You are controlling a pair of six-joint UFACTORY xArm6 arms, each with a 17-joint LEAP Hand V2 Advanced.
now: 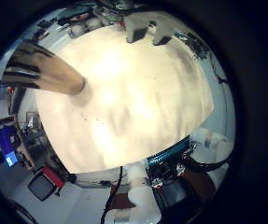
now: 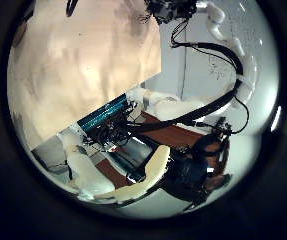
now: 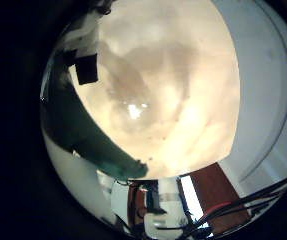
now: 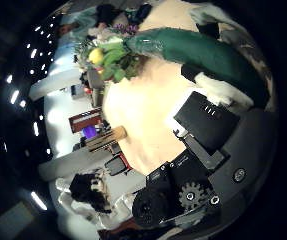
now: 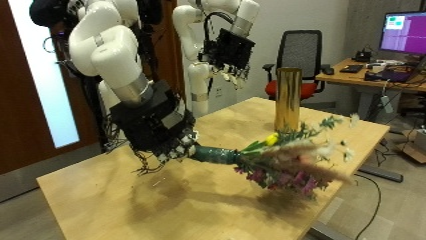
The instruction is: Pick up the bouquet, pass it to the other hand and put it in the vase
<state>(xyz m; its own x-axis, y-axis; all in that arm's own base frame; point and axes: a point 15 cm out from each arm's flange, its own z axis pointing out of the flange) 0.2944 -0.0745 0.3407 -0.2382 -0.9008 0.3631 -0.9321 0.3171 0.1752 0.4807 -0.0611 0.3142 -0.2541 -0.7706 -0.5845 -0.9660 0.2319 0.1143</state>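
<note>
Your right hand (image 5: 163,150) held bouquet (image 5: 273,160) by stem, lifted off table (image 5: 120,200). Left hand (image 5: 233,55) hung relaxed, empty, at 12 o'clock. Handover and vase (image 5: 286,100) placement remained.

Table (image 5: 200,205): pale wood-look top, smooth, matt w/ slight sheen under right hand (image 5: 163,140). Vase (image 5: 288,97) beyond that hand: gold, metallic look, glossy, smooth. Bouquet (image 5: 286,160) in right hand: dark green stem wrap, smooth, plastic-like; blooms soft, matt. Both hands: hard black/white plastic, left hand (image 5: 232,50) too.
</note>
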